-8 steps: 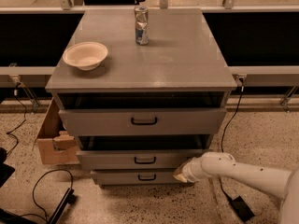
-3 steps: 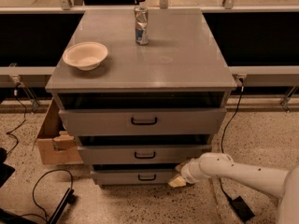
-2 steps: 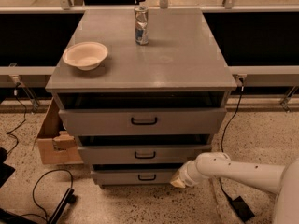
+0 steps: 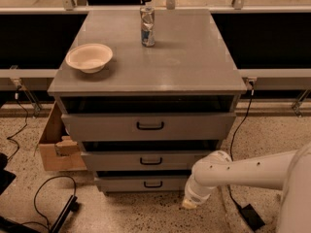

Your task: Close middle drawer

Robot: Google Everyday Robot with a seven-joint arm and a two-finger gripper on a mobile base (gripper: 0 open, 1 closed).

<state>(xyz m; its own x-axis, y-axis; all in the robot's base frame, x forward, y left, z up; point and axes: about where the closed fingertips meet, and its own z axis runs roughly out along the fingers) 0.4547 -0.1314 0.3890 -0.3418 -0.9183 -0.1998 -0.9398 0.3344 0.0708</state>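
The gripper (image 4: 189, 204) hangs low over the floor (image 4: 126, 212), by the bottom right corner of the grey cabinet (image 4: 194, 57). I cannot tell if it is spread or pressed together. The middle drawer (image 4: 148, 160) is just up and left of it, with a dark gap above.

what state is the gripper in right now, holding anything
Gripper: low near the floor, off the right end of the grey cabinet's lowest drawer; whether open or closed, and whether holding anything, cannot be told.
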